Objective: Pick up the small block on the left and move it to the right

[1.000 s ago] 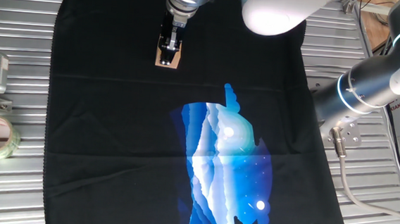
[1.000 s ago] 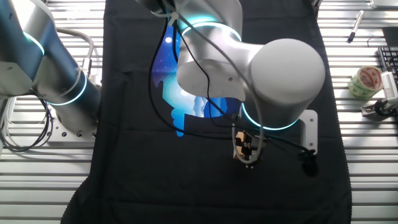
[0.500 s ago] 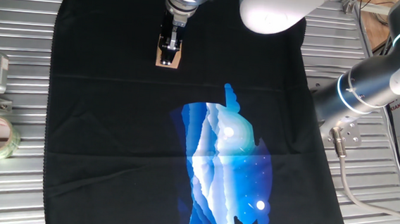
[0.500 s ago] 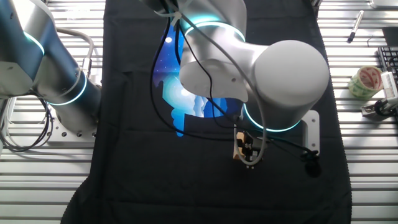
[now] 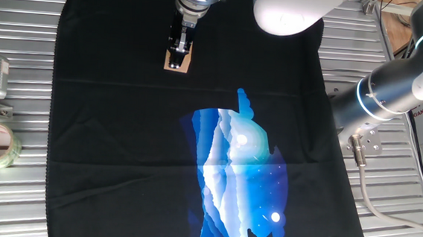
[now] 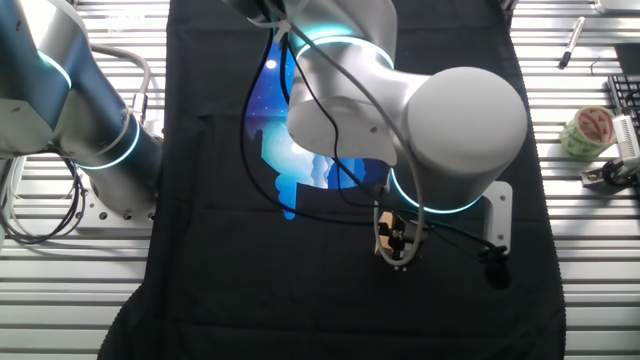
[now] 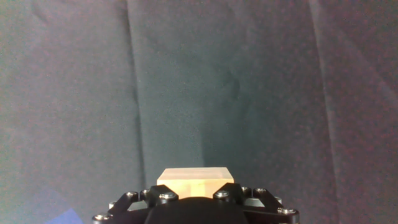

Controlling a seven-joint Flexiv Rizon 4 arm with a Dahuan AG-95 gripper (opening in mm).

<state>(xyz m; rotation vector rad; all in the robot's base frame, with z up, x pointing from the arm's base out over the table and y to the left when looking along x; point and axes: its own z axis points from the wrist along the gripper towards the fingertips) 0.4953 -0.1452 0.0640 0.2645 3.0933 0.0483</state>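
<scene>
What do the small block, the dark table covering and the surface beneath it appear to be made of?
The small block looks like light, unfinished wood: pale tan, matte, plain faces. The dark covering seems to be black cloth, given its creases, matte look and printed blue picture. The table surface looks like ribbed bare metal, grey and faintly shiny; likely aluminium, though that is uncertain.

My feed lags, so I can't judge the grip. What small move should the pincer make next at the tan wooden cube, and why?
Probably close the pincer firmly, then lift slightly. It points straight down over the small light tan wooden cube, which sits at the bottom middle of the hand view on the black cloth. I cannot tell whether the fingers grip it.
</scene>
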